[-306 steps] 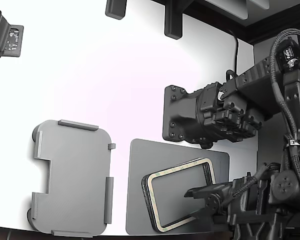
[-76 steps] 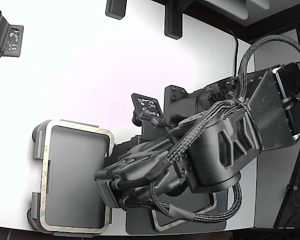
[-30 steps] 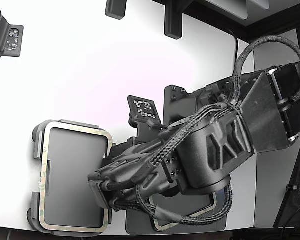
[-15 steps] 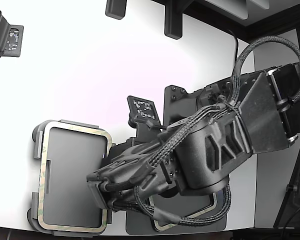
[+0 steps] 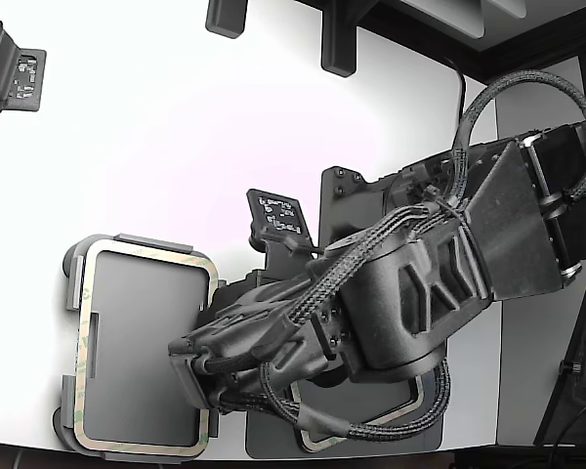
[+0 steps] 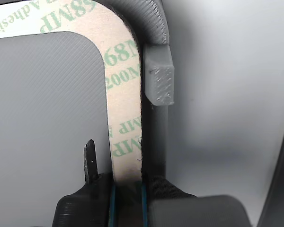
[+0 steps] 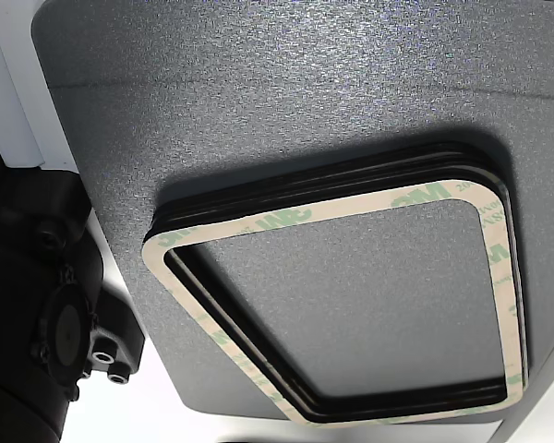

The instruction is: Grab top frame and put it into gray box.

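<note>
In the exterior view the top frame (image 5: 151,255), a beige ring with a black edge, lies flat inside the light-gray box (image 5: 127,241) at the lower left. My gripper (image 5: 197,386) reaches over the box's right side and is shut on the frame's right edge. In the wrist view the beige strip of the frame (image 6: 125,118) with green print runs between my jaws (image 6: 125,176). Next to the strip stand the box's rim and a raised tab (image 6: 159,78). The other view shows the remaining stack of identical frames (image 7: 332,208).
The stack rests on a darker gray mat (image 7: 258,92), mostly hidden under my arm in the exterior view, where a corner of the stack (image 5: 417,399) shows. A circuit board sits on my arm and a black mount (image 5: 337,200) stands behind it. Black fixtures (image 5: 10,73) sit at the table's far edge.
Since ten seconds ago the frame went from the stack on the mat to the gray box. Over the last second the frame and my gripper shifted only slightly further into the box.
</note>
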